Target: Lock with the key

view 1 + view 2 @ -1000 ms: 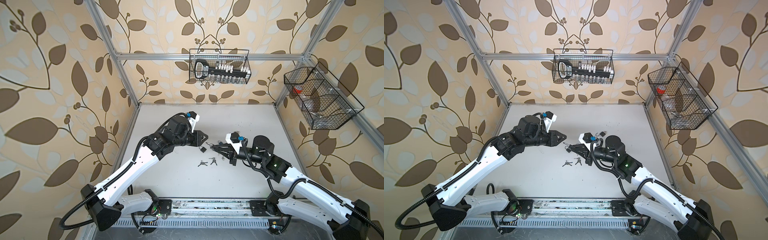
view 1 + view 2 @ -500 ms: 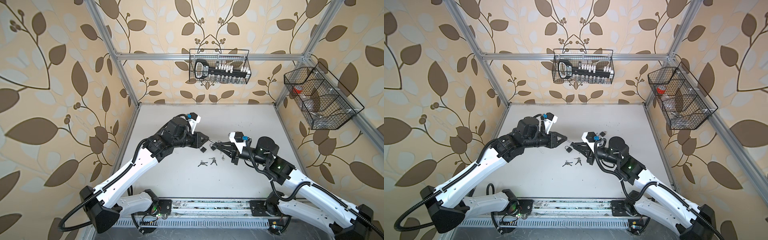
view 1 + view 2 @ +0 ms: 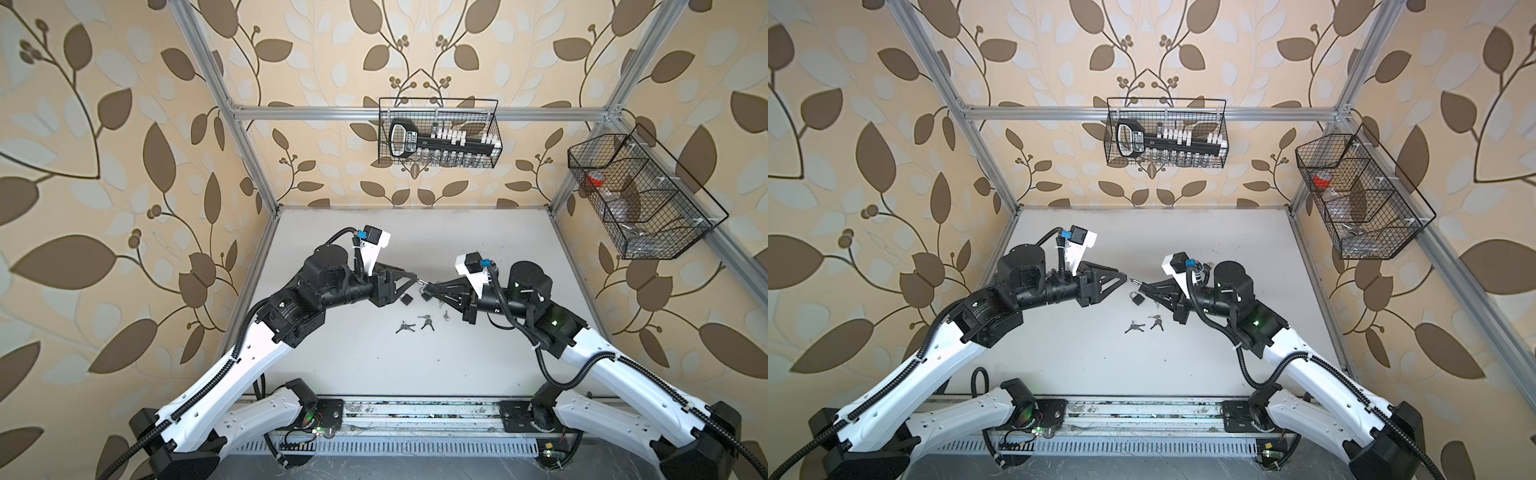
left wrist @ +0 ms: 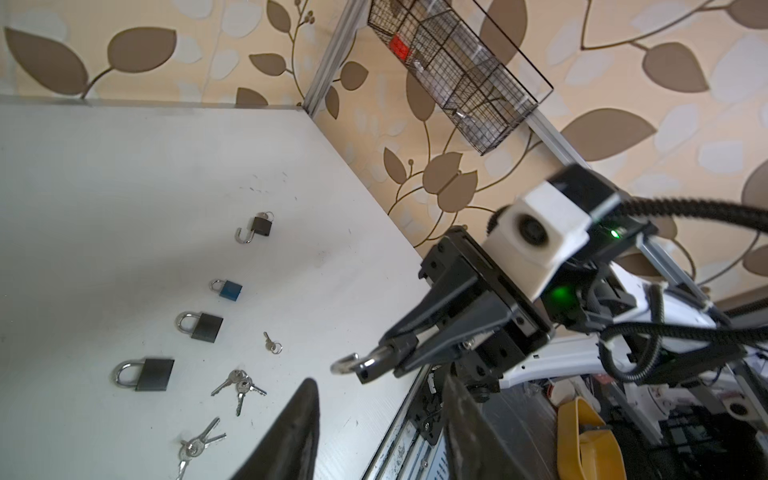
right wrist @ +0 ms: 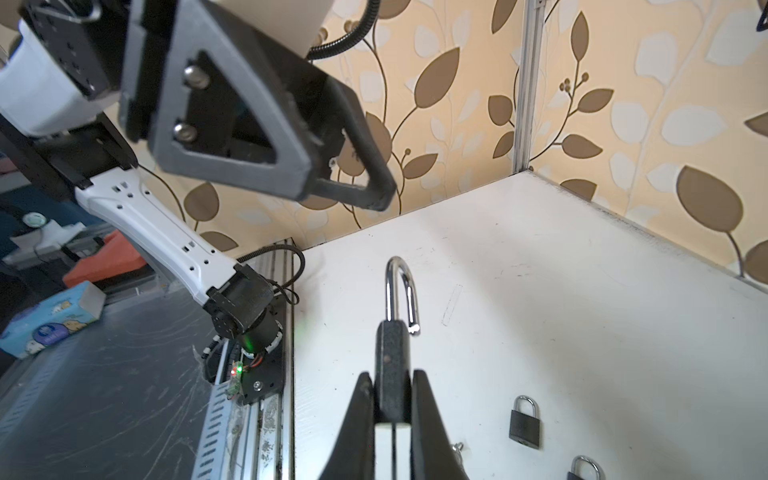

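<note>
The right tool (image 4: 384, 359) grips an open-shackled padlock (image 5: 392, 349) above the surface (image 3: 374, 365), facing the empty, parted left tool (image 3: 1123, 278), which I reckon must next close on the held padlock to push its shackle shut.

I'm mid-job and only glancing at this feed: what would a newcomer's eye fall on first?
The black padlock, its shackle open, is clamped in the right gripper in mid-air between the arms. It faces the open, empty left gripper. Below them, four more padlocks and three key bunches lie scattered on the white table.
</note>
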Motion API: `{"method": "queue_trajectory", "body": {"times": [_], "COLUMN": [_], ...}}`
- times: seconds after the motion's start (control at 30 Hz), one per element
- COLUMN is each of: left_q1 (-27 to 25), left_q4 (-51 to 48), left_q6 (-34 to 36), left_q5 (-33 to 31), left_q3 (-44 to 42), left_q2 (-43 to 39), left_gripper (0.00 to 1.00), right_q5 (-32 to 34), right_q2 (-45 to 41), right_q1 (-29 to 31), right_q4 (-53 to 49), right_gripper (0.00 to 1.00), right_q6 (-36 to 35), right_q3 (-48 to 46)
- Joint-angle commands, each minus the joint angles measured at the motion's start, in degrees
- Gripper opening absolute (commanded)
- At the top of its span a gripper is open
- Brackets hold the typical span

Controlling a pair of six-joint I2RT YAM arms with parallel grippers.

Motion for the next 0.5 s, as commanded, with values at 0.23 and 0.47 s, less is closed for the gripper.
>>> {"method": "queue_trajectory", "body": {"times": [0.23, 0.47], "left_q1": [-0.5, -0.5], "left_q4": [-2.8, -0.6], "left_q6": [7.1, 6.9], "left_q5": [5.3, 12.1], "left_q3": [5.2, 4.6], "left_q2": [3.3, 3.5], "left_gripper": [0.50, 0.38], "right_q5": [-17.3, -19.3], "right_q2": [2.2, 1.9], "right_q1": [-1.3, -4.1], "right_q4": [-0.1, 0.5], "right_gripper": [0.00, 0.00], "right_q6": [7.4, 10.3], "right_q3": [5.7, 5.9]}}
